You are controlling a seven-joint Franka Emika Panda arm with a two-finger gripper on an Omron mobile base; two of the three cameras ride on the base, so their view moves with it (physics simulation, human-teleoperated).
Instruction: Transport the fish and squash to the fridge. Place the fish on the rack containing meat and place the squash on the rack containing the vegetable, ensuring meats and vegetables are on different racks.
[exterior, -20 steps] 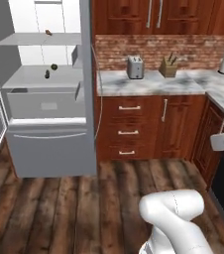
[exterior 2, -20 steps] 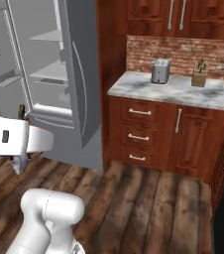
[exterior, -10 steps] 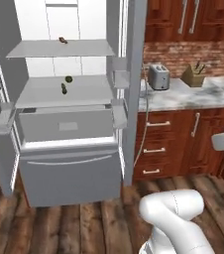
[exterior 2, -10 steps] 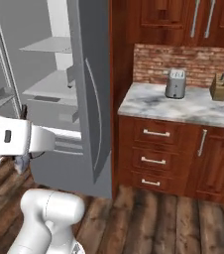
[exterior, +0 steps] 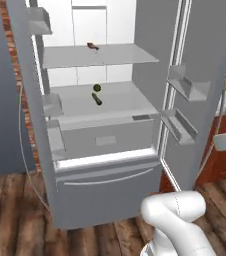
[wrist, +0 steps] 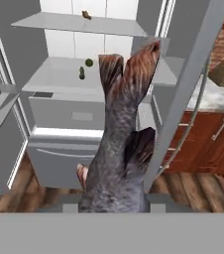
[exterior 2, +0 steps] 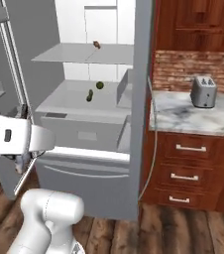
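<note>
The fridge [exterior: 110, 192] stands open in front of me, with a white interior and pale shelves. My gripper [wrist: 113, 202] is shut on the fish [wrist: 119, 149], a grey body with a reddish-brown forked tail that points at the fridge; the fish hides the fingertips. On the upper rack lies a small brown piece of meat [exterior: 91, 46] [exterior 2: 97, 44] [wrist: 86, 14]. The middle rack holds the round green vegetable [exterior: 97, 88] [exterior 2: 99, 85] [wrist: 89, 62], and the dark olive squash [exterior: 97, 99] [exterior 2: 89, 95] [wrist: 82, 74] lies right beside it.
Both fridge doors are swung open, with door bins [exterior: 185, 87] on the right one. Below the racks is a grey drawer [exterior 2: 86, 135]. Right of the fridge, a marble counter [exterior 2: 183, 116] carries a toaster [exterior 2: 203, 92] over wooden drawers. The floor is wood.
The base has driven toward the fridge, so the whole picture shifted and the open fridge is now much larger and central. The fish stays in my grip.
</note>
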